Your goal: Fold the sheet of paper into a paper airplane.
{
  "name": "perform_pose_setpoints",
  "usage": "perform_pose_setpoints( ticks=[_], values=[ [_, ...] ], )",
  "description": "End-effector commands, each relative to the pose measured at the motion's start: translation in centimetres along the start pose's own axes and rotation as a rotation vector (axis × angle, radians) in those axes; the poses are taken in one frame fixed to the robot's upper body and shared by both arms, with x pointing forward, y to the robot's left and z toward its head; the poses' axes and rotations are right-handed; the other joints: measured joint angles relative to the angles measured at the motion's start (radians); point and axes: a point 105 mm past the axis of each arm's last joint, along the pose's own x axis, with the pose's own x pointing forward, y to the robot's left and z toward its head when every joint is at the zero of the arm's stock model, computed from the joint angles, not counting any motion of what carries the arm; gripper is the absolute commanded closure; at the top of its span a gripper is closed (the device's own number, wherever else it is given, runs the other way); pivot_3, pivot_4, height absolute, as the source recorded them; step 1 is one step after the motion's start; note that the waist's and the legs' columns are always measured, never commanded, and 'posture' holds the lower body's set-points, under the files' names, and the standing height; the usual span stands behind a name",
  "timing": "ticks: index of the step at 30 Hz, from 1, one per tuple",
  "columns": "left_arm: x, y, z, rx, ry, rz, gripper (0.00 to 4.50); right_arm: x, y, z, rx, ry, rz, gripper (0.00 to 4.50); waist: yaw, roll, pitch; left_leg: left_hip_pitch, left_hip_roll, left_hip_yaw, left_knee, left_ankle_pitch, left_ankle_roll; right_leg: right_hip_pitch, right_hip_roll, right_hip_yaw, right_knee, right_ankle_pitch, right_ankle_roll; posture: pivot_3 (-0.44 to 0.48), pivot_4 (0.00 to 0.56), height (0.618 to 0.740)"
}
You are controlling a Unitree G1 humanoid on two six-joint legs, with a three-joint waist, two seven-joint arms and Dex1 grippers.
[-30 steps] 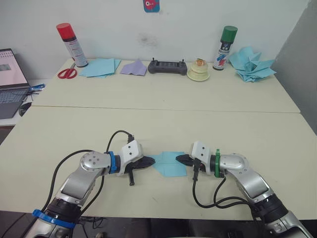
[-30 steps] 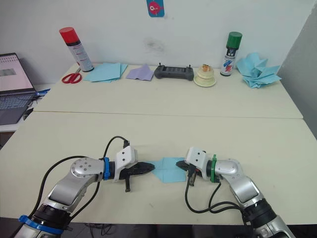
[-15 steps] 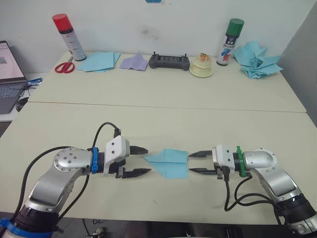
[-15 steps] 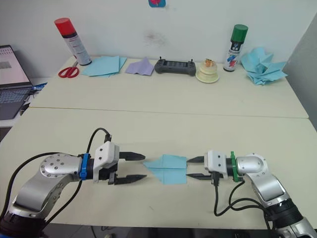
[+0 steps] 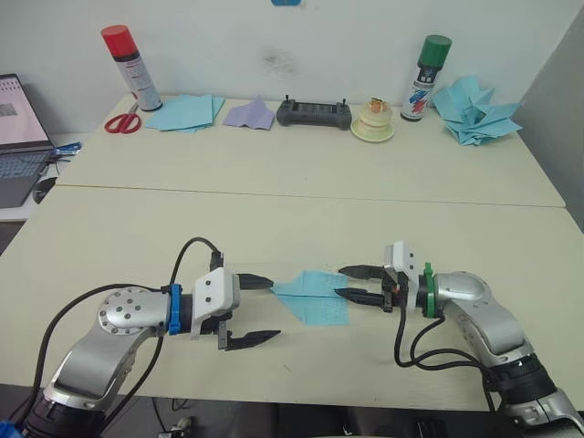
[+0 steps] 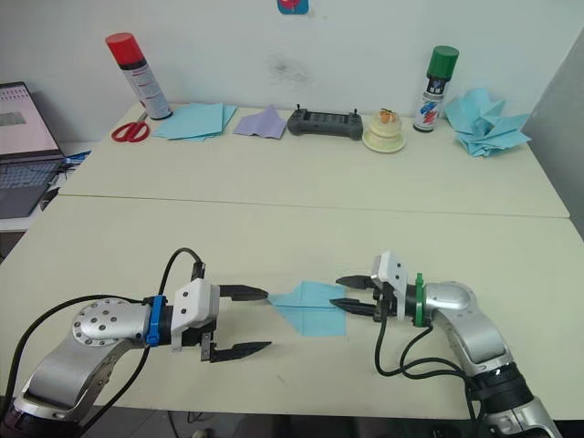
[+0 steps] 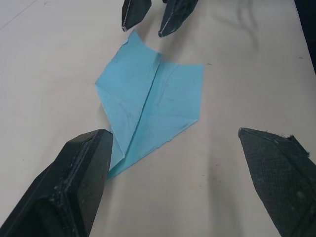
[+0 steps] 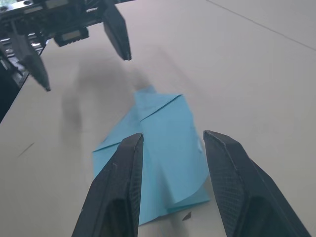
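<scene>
The sheet of paper (image 5: 310, 297) is light blue and folded into a flat, pointed paper airplane shape with a centre crease. It lies on the near table between my two grippers, nose toward the left one. My left gripper (image 5: 274, 310) is open wide, its upper fingertip beside the nose and its lower one off to the near side. In the left wrist view the paper (image 7: 153, 101) lies ahead of those spread fingers (image 7: 74, 190). My right gripper (image 5: 339, 281) is open at the paper's wide end. The right wrist view shows that end (image 8: 163, 148) under its parted fingers (image 8: 118, 192).
Along the far table edge stand a red-capped spray can (image 5: 130, 57), scissors (image 5: 119, 123), a pile of blue sheets (image 5: 182, 113), a purple paper piece (image 5: 249, 114), a black controller (image 5: 313, 111), a cream dish (image 5: 372, 124), a green-capped can (image 5: 422, 78) and a heap of blue paper shapes (image 5: 474, 111). A laptop (image 5: 18, 137) sits at far left.
Both grippers were shut at the paper's ends a second ago and have opened. The left spread wider still. The right drew back, then returned to the paper's wide end.
</scene>
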Motion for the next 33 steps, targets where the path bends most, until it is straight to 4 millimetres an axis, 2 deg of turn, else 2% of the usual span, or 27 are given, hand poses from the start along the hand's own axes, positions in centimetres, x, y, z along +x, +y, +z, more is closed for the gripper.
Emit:
perform_pose_setpoints(
  ticks=[1,4,8,11,15,24,33],
  values=[
    [-0.3,0.4,1.2,0.056,-0.020,0.013,0.03,-0.1,-0.9,0.3,-0.027,0.015,-0.030,2.53,0.000,0.000,0.000,0.000,0.000,0.000,0.000,0.000,0.000,0.000,0.000,0.000,0.000,0.000,0.000,0.000,0.150,0.740],
    [-0.1,0.4,1.5,0.059,-0.026,0.008,0.03,0.3,-0.6,-0.7,0.002,0.051,-0.006,2.53,0.000,0.000,0.000,0.000,0.000,0.001,0.000,0.000,0.000,0.000,0.000,0.000,0.000,0.000,0.000,0.000,0.150,0.740],
    [0.2,0.1,1.6,0.055,-0.032,0.002,0.03,1.1,-0.6,-1.0,0.025,0.045,0.001,2.53,0.000,0.000,0.000,0.000,0.000,0.000,0.000,0.000,0.000,0.000,0.000,0.000,0.000,0.000,-0.001,0.000,0.150,0.740],
    [0.3,-0.1,1.5,0.051,-0.032,-0.002,0.00,1.4,-0.7,-0.8,0.032,0.031,-0.004,3.13,0.000,0.000,0.000,0.000,0.000,0.000,0.000,0.000,0.000,0.000,0.000,0.000,0.000,0.000,-0.001,0.000,0.150,0.740],
    [0.3,-0.2,1.4,0.047,-0.026,-0.008,0.00,1.4,-0.5,-0.7,0.044,0.025,0.017,4.45,0.000,0.000,0.000,0.000,0.000,0.000,0.000,0.000,0.000,0.000,0.000,0.000,0.000,0.000,-0.001,0.000,0.150,0.740],
    [0.1,-0.1,1.1,0.030,-0.026,0.002,0.00,1.2,-0.3,-0.9,0.054,0.032,0.023,4.45,0.000,0.000,0.000,0.000,0.000,0.000,0.000,0.000,0.000,0.000,0.000,0.000,0.000,0.001,-0.001,0.000,0.150,0.740],
    [-0.5,0.2,0.9,0.004,-0.033,0.022,0.00,1.0,-0.4,0.6,-0.022,0.010,0.006,4.45,0.000,0.000,0.000,0.000,0.000,0.000,0.000,0.000,0.000,0.000,0.000,0.000,0.001,0.001,-0.001,0.000,0.150,0.740]
  ],
)
